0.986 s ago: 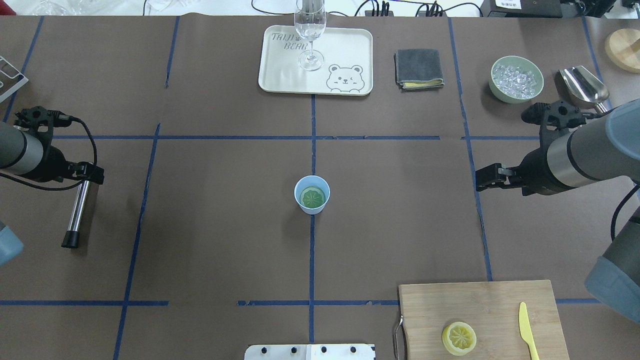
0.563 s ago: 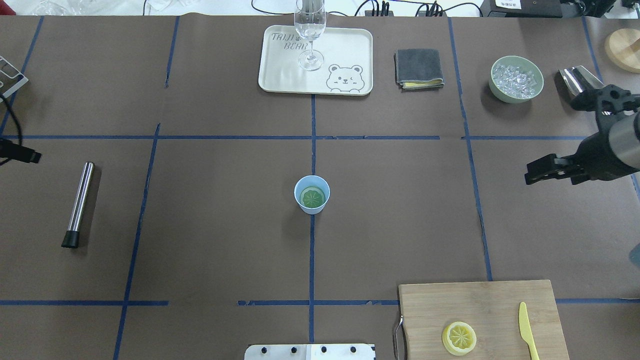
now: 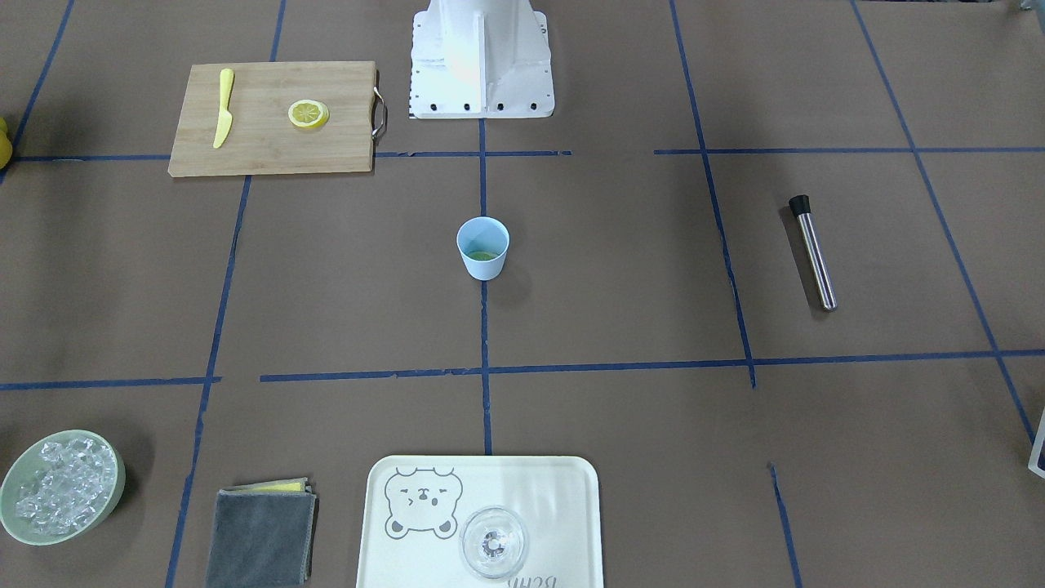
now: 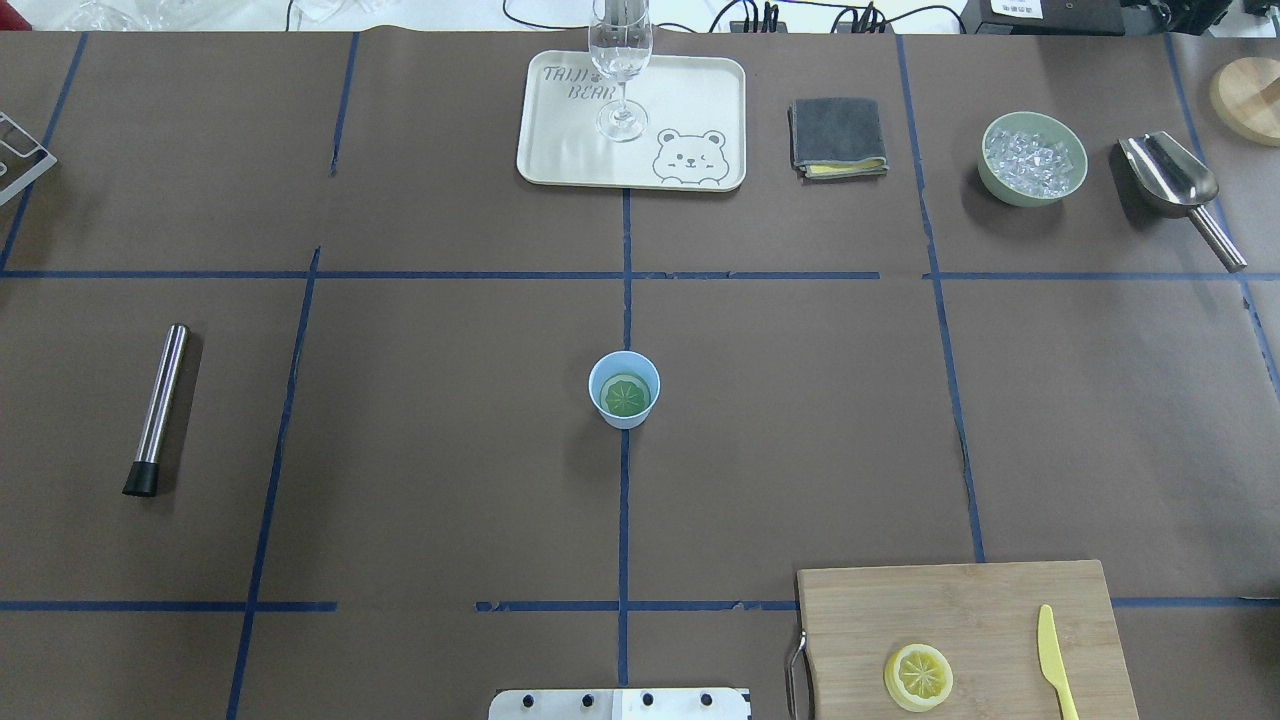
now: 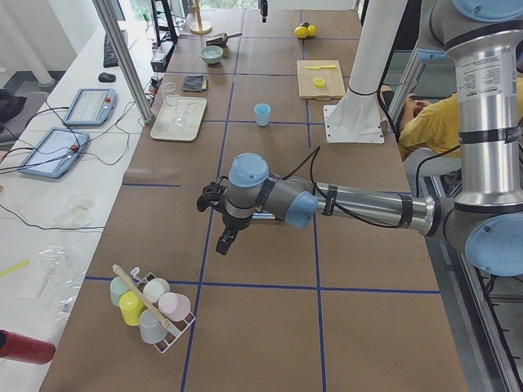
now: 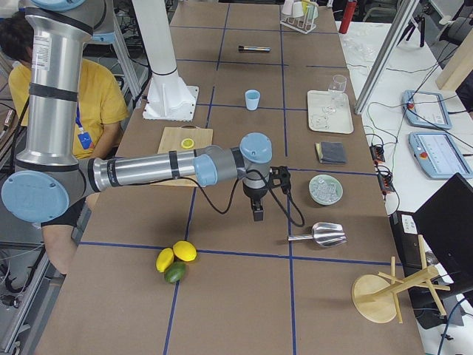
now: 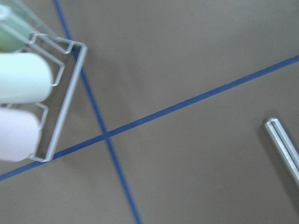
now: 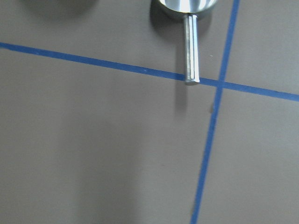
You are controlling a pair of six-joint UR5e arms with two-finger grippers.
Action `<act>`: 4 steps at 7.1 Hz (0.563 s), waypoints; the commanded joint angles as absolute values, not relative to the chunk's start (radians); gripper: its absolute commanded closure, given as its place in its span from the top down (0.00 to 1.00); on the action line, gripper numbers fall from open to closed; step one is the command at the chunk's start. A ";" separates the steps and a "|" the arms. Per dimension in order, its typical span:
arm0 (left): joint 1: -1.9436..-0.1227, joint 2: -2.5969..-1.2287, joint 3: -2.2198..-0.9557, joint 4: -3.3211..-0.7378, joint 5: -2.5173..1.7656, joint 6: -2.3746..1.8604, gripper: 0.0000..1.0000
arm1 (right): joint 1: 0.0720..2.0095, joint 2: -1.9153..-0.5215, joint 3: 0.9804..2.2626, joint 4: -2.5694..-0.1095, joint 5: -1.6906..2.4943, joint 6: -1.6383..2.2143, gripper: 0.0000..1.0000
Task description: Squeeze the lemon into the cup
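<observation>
Where the cup (image 4: pixel 624 390) stands at the centre of the table (image 4: pixel 450 480), bare brown surface rings it on every side. From the cup, the lemon (image 4: pixel 918 676) half lies well apart, robot-ward and right, on the cutting board (image 4: pixel 960 610) at the table's edge, beside the knife (image 4: pixel 1050 655). Count: one cup holding one green slice (image 4: pixel 626 397), one lemon half, two whole lemons, one knife, one cutting board. The left gripper (image 5: pixel 222 242) hangs well left of the cup, the right gripper (image 6: pixel 257 214) well right. Whether either's jaws are apart or together cannot be told.
</observation>
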State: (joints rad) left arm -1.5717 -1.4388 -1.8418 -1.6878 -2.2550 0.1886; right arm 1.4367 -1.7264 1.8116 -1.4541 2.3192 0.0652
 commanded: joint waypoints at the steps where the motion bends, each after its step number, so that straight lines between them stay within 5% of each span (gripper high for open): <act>1: -1.632 -1.448 -1.833 -1.566 -2.256 0.271 1.00 | 1.586 -1.721 1.694 -1.538 2.414 -0.168 1.00; 4: -1.588 -1.447 -1.768 -1.589 -2.317 0.131 1.00 | 1.565 -1.701 1.717 -1.554 2.372 -0.154 1.00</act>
